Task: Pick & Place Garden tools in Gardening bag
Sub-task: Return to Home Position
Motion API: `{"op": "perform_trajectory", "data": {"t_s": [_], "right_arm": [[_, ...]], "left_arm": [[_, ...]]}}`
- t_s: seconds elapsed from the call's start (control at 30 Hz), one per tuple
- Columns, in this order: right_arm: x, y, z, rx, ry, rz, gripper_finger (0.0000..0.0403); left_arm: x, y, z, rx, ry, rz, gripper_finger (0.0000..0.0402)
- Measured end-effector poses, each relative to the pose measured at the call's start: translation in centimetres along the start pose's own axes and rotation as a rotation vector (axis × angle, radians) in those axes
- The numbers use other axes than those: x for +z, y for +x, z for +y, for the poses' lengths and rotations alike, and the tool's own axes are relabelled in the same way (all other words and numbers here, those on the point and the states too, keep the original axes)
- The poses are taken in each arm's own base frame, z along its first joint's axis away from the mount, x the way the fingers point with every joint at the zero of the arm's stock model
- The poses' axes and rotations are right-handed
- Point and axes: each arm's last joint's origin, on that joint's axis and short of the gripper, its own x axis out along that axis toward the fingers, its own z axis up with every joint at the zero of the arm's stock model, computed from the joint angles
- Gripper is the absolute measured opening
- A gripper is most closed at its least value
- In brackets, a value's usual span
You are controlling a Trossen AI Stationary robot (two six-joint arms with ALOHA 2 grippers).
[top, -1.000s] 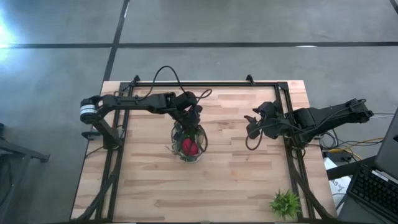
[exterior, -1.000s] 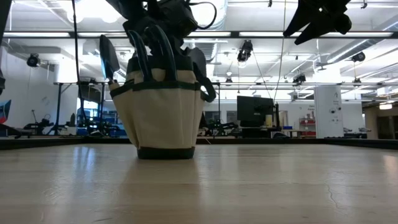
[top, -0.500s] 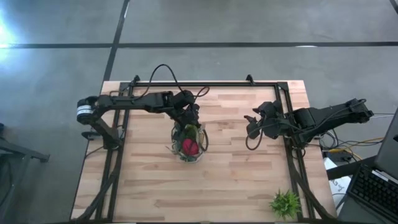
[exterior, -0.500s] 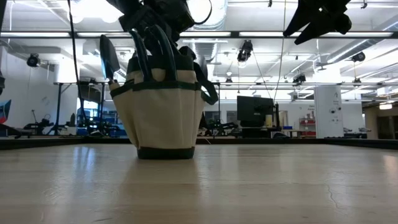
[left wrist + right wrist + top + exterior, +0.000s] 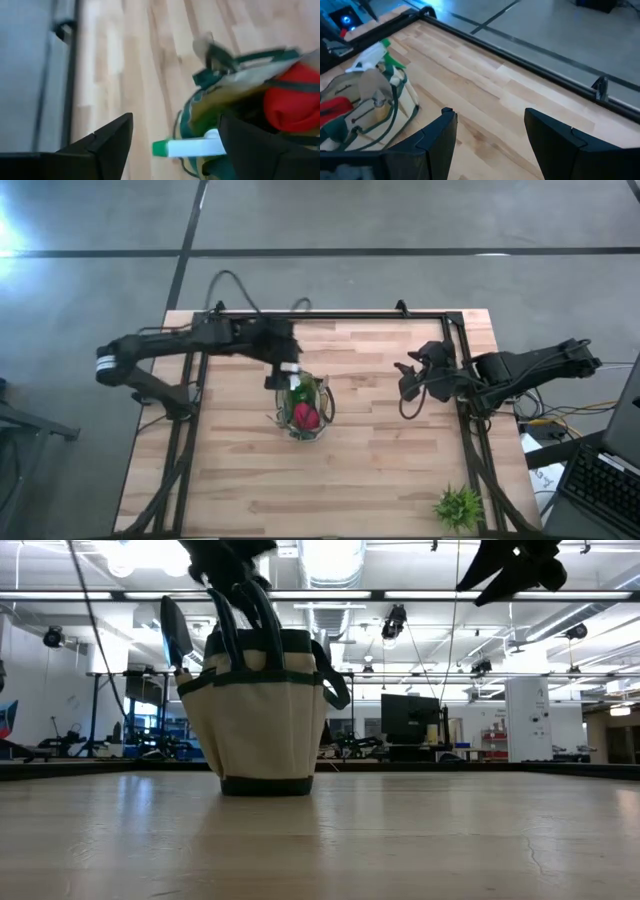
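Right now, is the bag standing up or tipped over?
Standing up. The bag sits flat on the table, tools sticking out its top.

Ahead of the left gripper's [image 5: 176, 118] spread jaws, the gardening bag [image 5: 227, 94] is showing pale woven cloth with dark green fabric trim. A green-and-white spray bottle [image 5: 192, 147] is gleaming like smooth plastic beside a matt red piece [image 5: 292, 97]. Beyond the right gripper's [image 5: 487, 113] matt black fingers [image 5: 436, 136], the table [image 5: 480, 85] is showing smooth, lightly sheened wood planks edged by a dark metal rail [image 5: 530, 50].

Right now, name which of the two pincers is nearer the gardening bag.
The left pincer: it hovers open just beside the gardening bag's rim, while the right pincer hangs open well apart from it, on the bag's other side.
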Motion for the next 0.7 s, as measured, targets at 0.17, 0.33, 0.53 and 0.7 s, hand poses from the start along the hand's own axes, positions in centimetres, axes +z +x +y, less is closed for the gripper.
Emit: {"op": "perform_trajectory", "data": {"t_s": [0.17, 0.33, 0.53, 0.7], "right_arm": [[0.4, -0.7, -0.7, 0.022, -0.089, -0.022, 0.0199], [0.1, -1.4, -1.9, 0.066, -0.25, -0.026, 0.0091], [-0.7, -2.5, -3.3, 0.445, -0.254, -0.14, 0.0015], [-0.8, -3.9, -4.4, 0.748, -0.295, -0.374, 0.0008]], "left_arm": [[-0.2, -5.4, -0.1, 0.09, 0.003, -0.164, 0.0258], [-3.0, -8.6, -0.8, 0.19, -0.039, -0.342, 0.0138], [-7.8, -8.9, -2.5, 0.182, -0.131, -0.608, 0.0012], [-9.9, -9.0, -3.8, 0.135, -0.13, -0.82, 0.0007]]}}
